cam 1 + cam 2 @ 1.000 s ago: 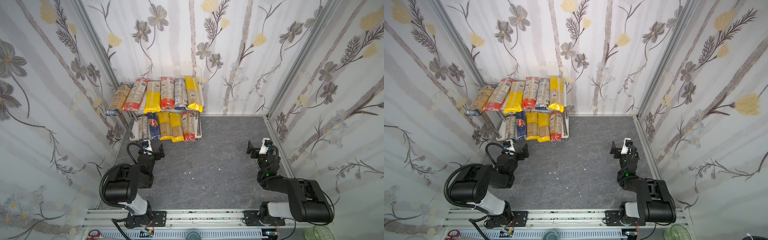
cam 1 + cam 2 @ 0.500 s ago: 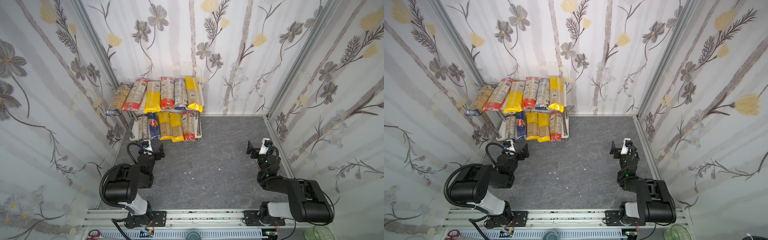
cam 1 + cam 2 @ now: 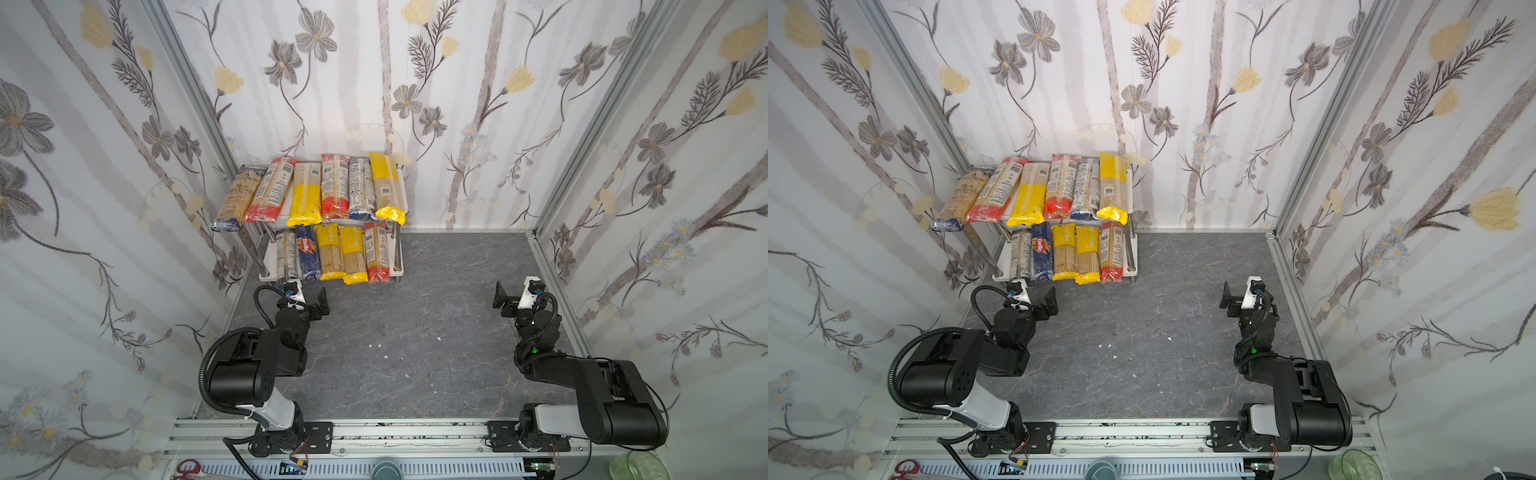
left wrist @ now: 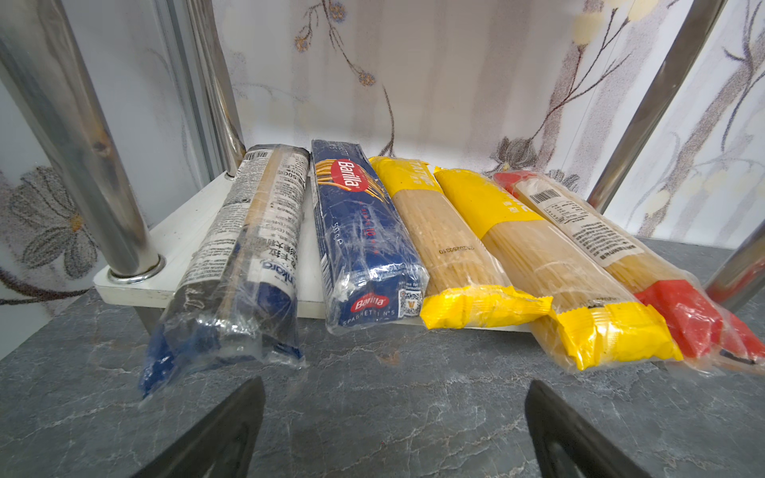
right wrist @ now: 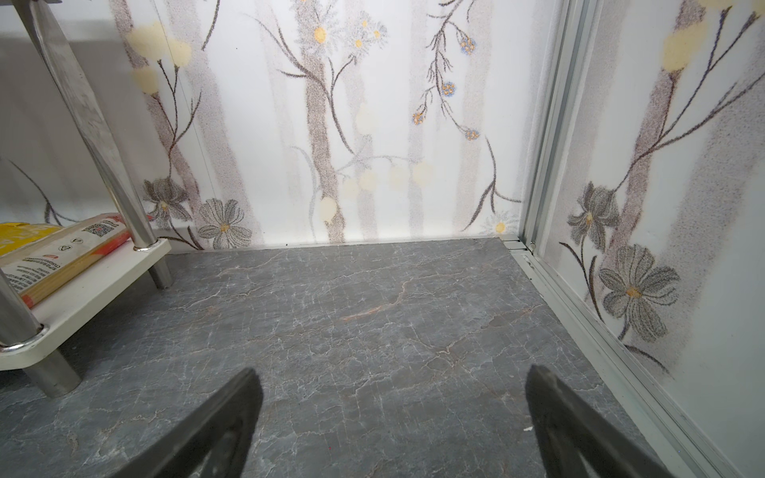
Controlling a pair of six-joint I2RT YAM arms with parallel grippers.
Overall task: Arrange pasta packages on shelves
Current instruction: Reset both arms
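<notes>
**All the spaghetti is on the rack, and both pincers are empty**

Your spaghetti packets [image 3: 332, 195] all lie on the two-tier rack [image 4: 182, 231], which stands at 11 o'clock on the dark stone-look table [image 3: 415, 332] in both top views. Six lie across the upper board and five across the lower. They lie flat and side by side, running front to back. I judge this is the only way such long packets fit, because the boards are shallower than the packets and the coloured ends overhang the front edge.

On the lower board, the leftmost packet with the dark blue end [image 4: 232, 265] sags until its tip seems to touch the table. Beside it come the blue Barilla packet [image 4: 360, 231], two yellow-ended packets [image 4: 459, 256] and a red-ended packet [image 4: 645, 265]. On the upper board, the leftmost packet [image 3: 239, 197] slants toward 7 o'clock and seems to hang partly off the side. It looks the likeliest to slip.

The left pincer [image 4: 393, 397] is spread wide and holds nothing. It sits low over the table with the lower row's ends near, at its 12 o'clock, not touching. The right pincer [image 5: 393, 385] is also released and empty, well apart from the rack at its 10 o'clock. No packet lies loose on the table, so the arranging looks finished, or short only of straightening.
</notes>
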